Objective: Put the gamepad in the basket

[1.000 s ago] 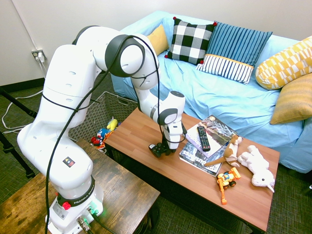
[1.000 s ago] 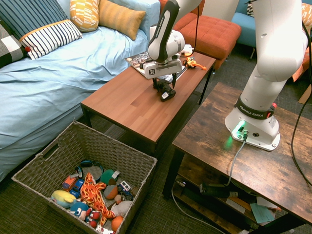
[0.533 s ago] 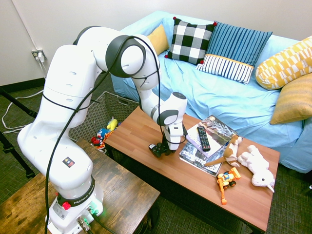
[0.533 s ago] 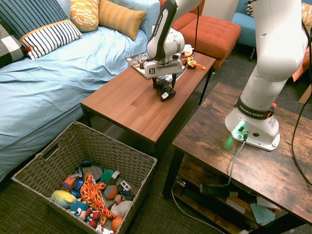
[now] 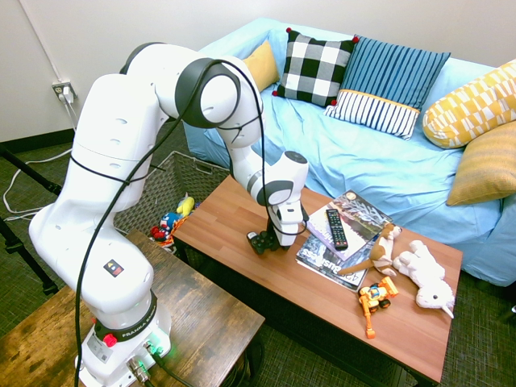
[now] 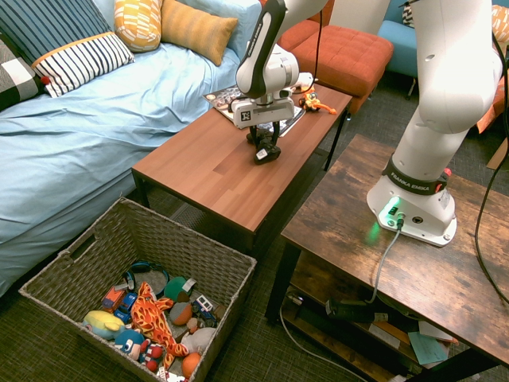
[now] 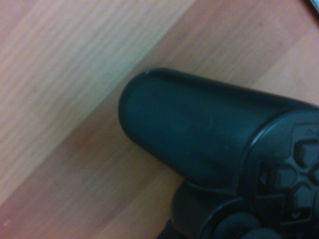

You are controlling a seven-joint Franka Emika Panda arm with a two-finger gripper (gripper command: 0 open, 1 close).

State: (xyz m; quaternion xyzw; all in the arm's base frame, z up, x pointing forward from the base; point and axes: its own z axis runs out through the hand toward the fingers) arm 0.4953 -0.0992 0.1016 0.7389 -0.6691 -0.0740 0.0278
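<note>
1. The gamepad [image 5: 260, 240] was seen near the middle of the first exterior view, with the wooden surface [image 5: 242, 218] around it and the jaws of the gripper [image 5: 278, 239] closing around it from above.
2. In the second exterior view the gamepad [image 6: 263, 150] was seen tilted under the gripper [image 6: 264, 137] in the upper middle of the frame; whether it touched the surface [image 6: 215, 171] could not be told.
3. In the wrist view one rounded handle of the gamepad [image 7: 199, 134] filled the centre and right, with its arrow buttons at the right edge, over wood grain.
4. The basket [image 6: 199, 259] was placed on the floor in the lower left of the second exterior view, well apart from the gamepad.
5. Small toys were gathered in the basket toward its lower end, among them an orange patterned soft toy [image 6: 149, 314], a yellow and blue plush [image 6: 103, 324] and a little red car [image 6: 114, 298].
6. In the first exterior view the basket [image 5: 173, 179] was partly hidden behind the arm at left centre, with toys [image 5: 171, 219] showing inside.
</note>
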